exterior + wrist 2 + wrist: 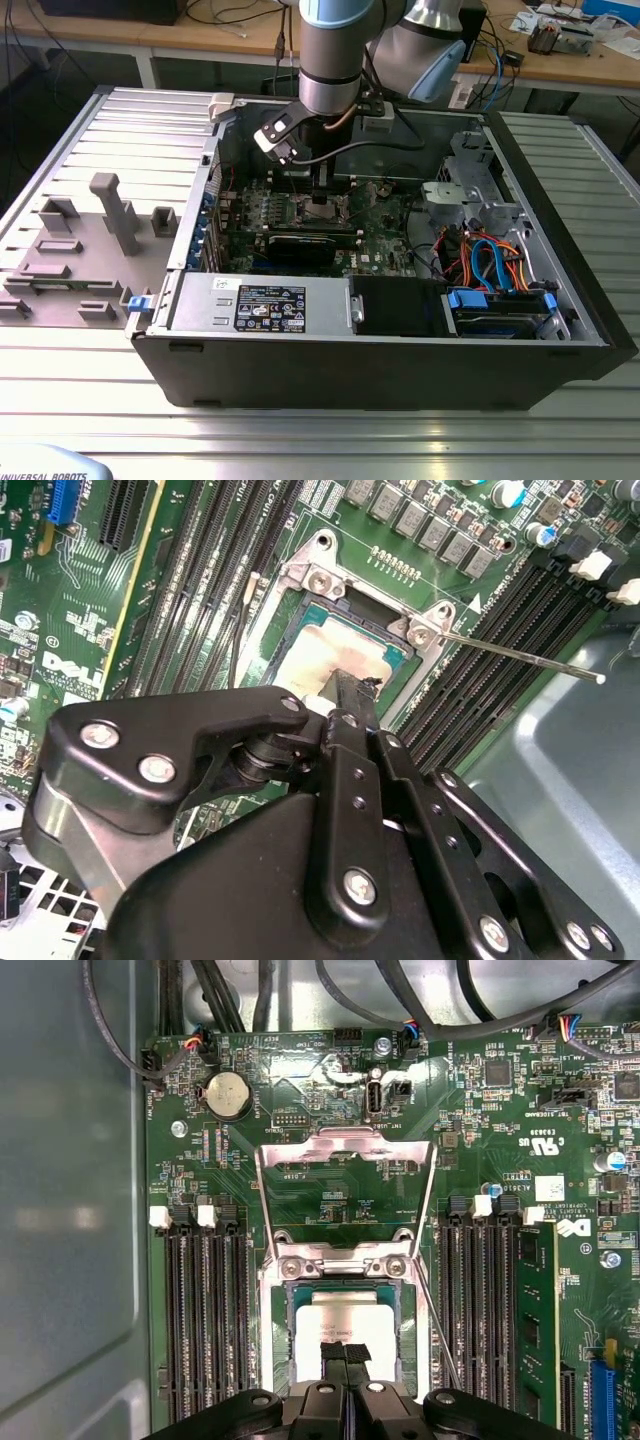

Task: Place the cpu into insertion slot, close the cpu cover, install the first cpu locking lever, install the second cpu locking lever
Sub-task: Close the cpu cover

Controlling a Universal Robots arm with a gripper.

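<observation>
Your gripper, its fingers pressed together on nothing, hovers tip-down over the chip, which lies flat in the socket with the cover flipped open, so placing looks done and closing the cover would call for a gentle, square push.

We saw a silvery-grey cpu on a green circuit board lined with black memory slots, a silver cpu cover, the matte black tool, and a grey ribbed worktop.
</observation>
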